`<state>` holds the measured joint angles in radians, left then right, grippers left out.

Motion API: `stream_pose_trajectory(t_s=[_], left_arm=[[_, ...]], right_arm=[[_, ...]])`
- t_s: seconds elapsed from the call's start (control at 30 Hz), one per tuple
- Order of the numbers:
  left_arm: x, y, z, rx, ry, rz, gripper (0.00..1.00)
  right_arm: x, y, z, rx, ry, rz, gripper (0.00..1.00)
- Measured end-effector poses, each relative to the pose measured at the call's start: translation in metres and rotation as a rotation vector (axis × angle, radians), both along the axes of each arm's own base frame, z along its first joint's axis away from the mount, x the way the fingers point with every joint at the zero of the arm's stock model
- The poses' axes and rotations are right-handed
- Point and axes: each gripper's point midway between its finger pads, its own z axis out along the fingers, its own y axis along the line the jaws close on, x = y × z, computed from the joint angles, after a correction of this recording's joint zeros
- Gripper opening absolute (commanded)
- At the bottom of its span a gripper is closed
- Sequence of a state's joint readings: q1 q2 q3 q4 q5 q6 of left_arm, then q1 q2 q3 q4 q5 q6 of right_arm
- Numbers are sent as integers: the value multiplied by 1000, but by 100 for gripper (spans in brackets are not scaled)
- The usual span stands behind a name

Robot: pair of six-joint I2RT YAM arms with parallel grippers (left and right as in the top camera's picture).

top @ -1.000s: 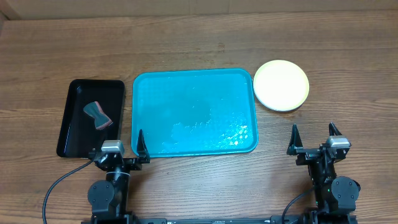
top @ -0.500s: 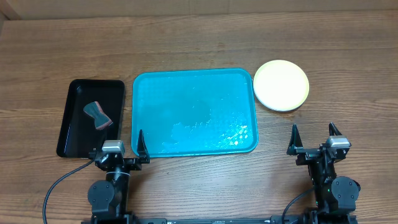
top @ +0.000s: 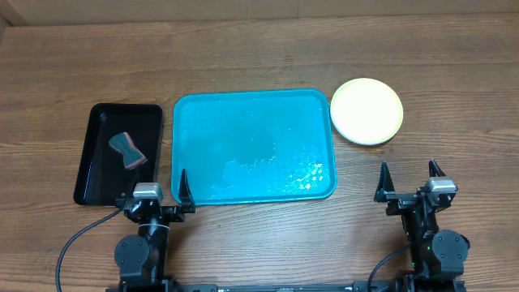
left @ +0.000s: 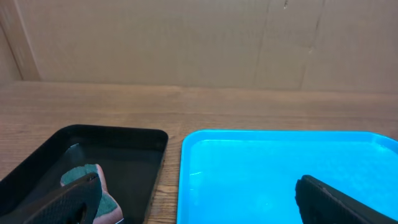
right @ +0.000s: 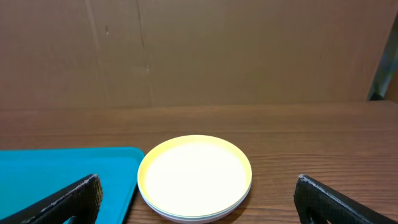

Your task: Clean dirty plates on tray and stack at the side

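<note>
A turquoise-blue tray (top: 251, 146), its surface dimpled and glinting pale in patches, lies on a brown wood-grain table (top: 259, 49). The stacked plates (top: 366, 111) show a creamy white face with a yellow-green rim (their lower edges look white from the right wrist view). A glossy black tray (top: 101, 174) holds a grey-teal and pink sponge (top: 128, 151).

Tray (top: 253, 146): flat floor open from above, raised rim all round. Stacked plates (top: 366, 111) sit just beside its far right corner, touching its rim. Black tray (top: 97, 174) with a sponge (top: 127, 151) flanks the left edge. Table (top: 243, 57) is open along the far side.
</note>
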<state>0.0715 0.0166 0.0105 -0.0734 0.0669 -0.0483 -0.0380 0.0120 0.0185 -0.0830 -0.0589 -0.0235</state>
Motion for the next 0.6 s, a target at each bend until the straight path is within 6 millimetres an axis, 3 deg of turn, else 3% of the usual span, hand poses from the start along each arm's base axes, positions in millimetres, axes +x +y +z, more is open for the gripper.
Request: stream_pose_trajectory(t_s=[0.6], left_arm=[[0, 0, 0, 0, 0, 0, 100]], right_arm=[[0, -4, -1, 0, 3, -26, 100]])
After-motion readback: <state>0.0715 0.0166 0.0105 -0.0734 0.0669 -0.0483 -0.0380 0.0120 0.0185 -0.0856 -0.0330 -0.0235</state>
